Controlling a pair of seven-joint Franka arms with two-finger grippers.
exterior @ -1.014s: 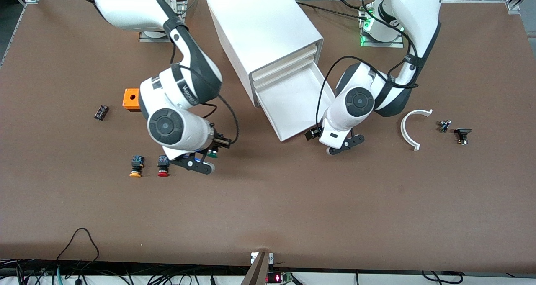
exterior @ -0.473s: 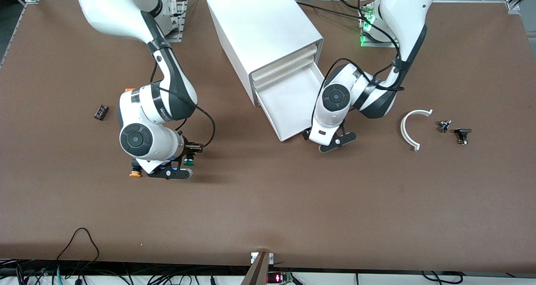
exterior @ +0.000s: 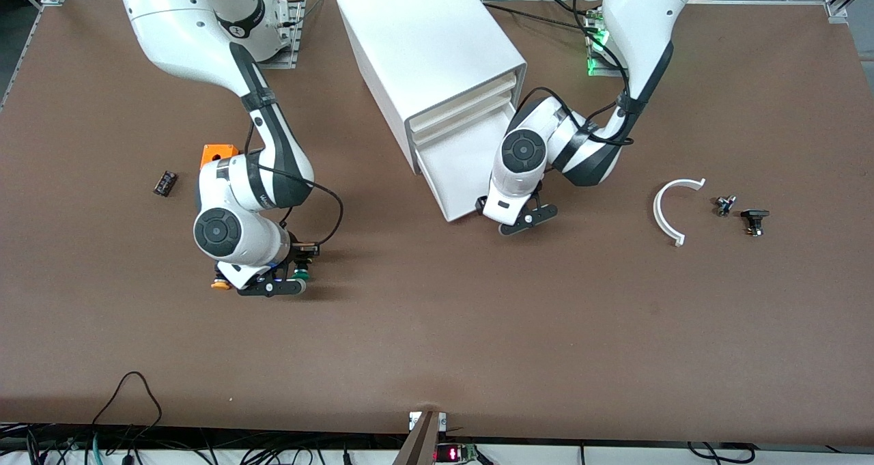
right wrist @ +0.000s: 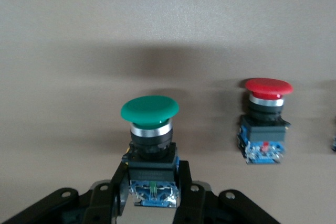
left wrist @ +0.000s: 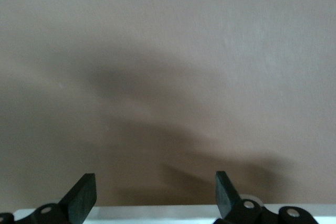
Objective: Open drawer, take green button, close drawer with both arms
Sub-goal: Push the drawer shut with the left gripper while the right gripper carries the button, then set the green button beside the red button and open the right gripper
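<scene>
The green-capped button [right wrist: 150,129] is gripped by its black-and-blue body in my right gripper [right wrist: 152,192], which is shut on it low over the table, beside the red-capped button [right wrist: 266,124]. In the front view the green button [exterior: 299,272] shows at the right gripper [exterior: 290,280]. The white cabinet [exterior: 430,48] has its lowest drawer [exterior: 457,168] pulled out. My left gripper [exterior: 522,220] is open at the drawer's front edge. In the left wrist view the left gripper [left wrist: 155,190] has wide-apart fingers with only a white strip of the drawer front [left wrist: 157,214] between them.
A yellow-capped button [exterior: 220,285] lies beside the right wrist. An orange box [exterior: 218,154] and a small black part [exterior: 164,182] sit toward the right arm's end. A white curved piece [exterior: 672,209] and two small parts [exterior: 725,204] [exterior: 754,220] lie toward the left arm's end.
My right arm carried the green button toward its own end of the table and down beside the red one. The left gripper moved in against the drawer front, and the drawer slid partly inward.
</scene>
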